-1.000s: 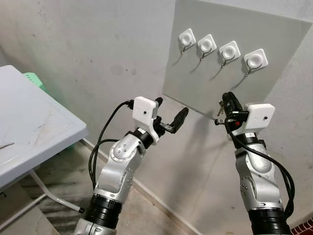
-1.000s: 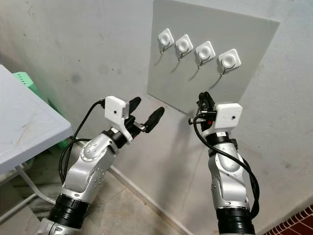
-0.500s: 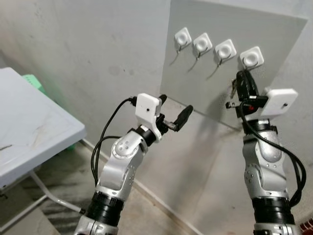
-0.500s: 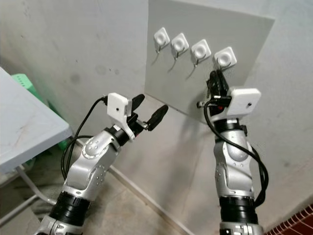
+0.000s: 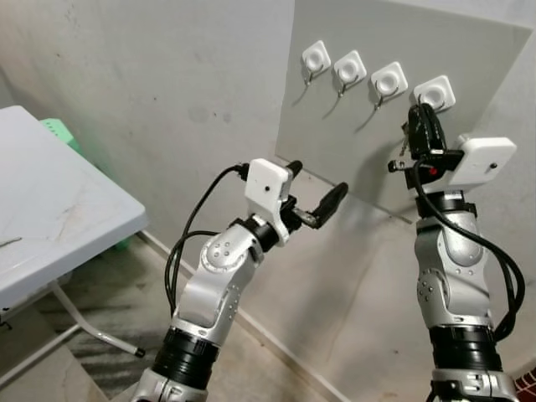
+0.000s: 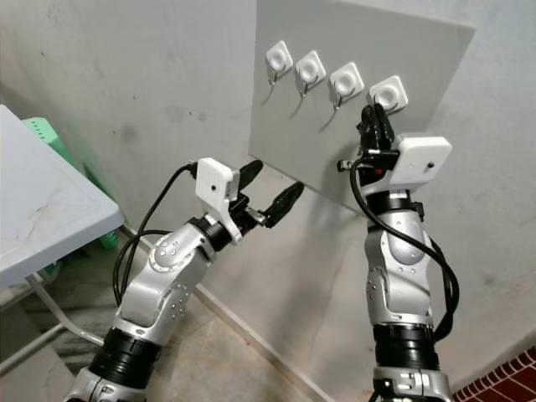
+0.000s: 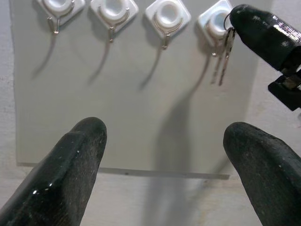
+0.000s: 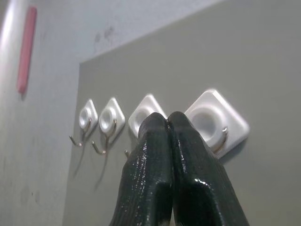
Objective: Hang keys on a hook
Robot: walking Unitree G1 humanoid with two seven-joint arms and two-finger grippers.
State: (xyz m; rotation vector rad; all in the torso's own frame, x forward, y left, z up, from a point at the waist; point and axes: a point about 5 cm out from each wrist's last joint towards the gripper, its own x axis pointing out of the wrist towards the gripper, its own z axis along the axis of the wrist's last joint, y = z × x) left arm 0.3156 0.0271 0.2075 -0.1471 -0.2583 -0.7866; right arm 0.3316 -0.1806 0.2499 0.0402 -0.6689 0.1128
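Up on the wall, a grey board (image 5: 394, 75) carries a row of four white square hooks, and the right gripper (image 5: 423, 121) is raised to the last of them, the rightmost hook (image 5: 435, 92). Its two black fingers are pressed together on the ring of the keys (image 7: 221, 61); from the left wrist view the keys hang straight down in front of that hook, at about six o'clock from its white pad, with the ring up against the pad. I cannot tell whether the ring is already over the wire prong. From the right wrist view the closed fingertips (image 8: 167, 125) sit just at eight o'clock of that same pad.

Lower down and away from the board, at roughly eight o'clock from the right gripper, the left gripper (image 5: 318, 197) hangs in the air with its fingers spread wide and nothing between them, pointed towards the board.

Off at nine o'clock stands a white folding table (image 5: 50, 226), with something green (image 5: 59, 134) behind it against the wall.
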